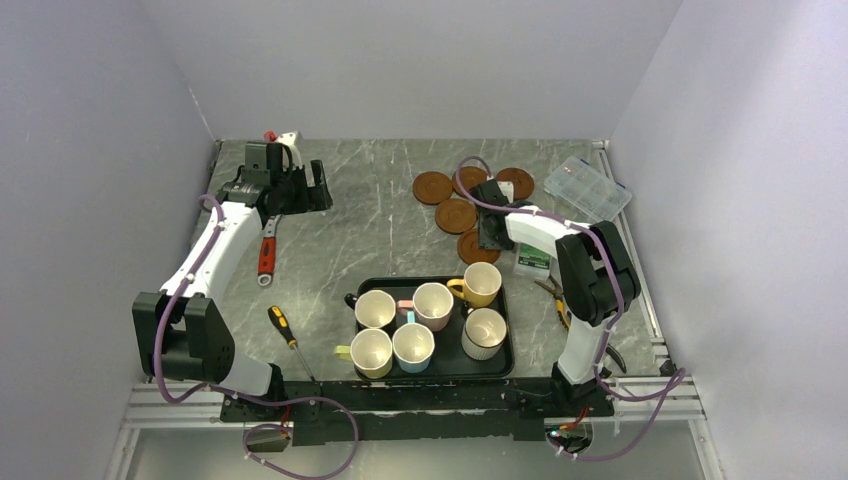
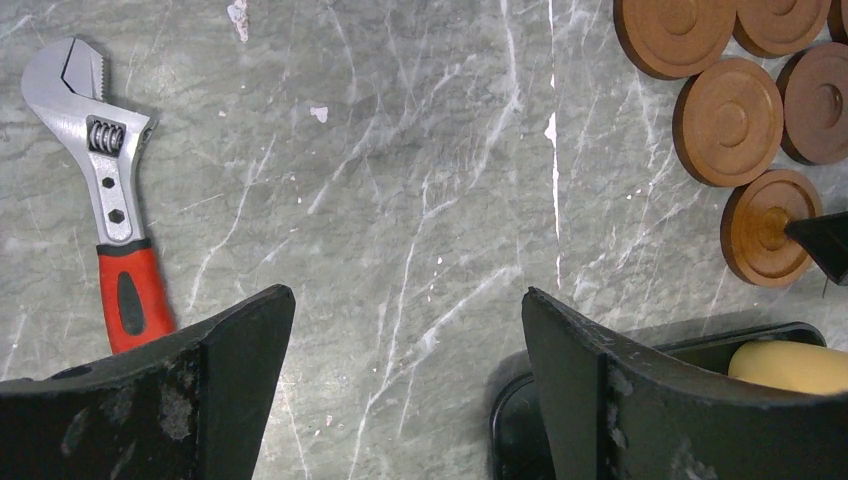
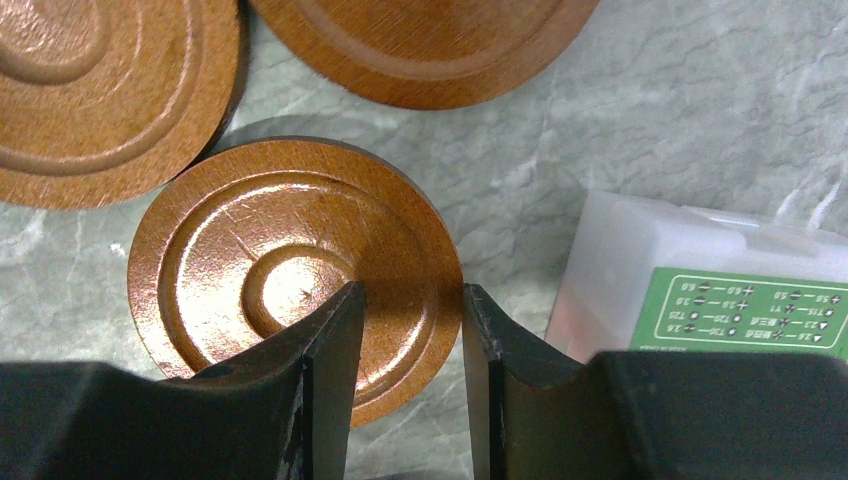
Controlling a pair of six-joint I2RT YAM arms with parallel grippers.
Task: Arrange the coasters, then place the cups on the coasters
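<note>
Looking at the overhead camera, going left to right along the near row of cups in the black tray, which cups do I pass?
yellow-green cup → light blue cup → white cup

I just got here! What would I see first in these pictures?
Six colourful cups crowd a black tray up front. Brown coasters bunch up at the far right, the right hand over one. A red-handled wrench lies on the left.
</note>
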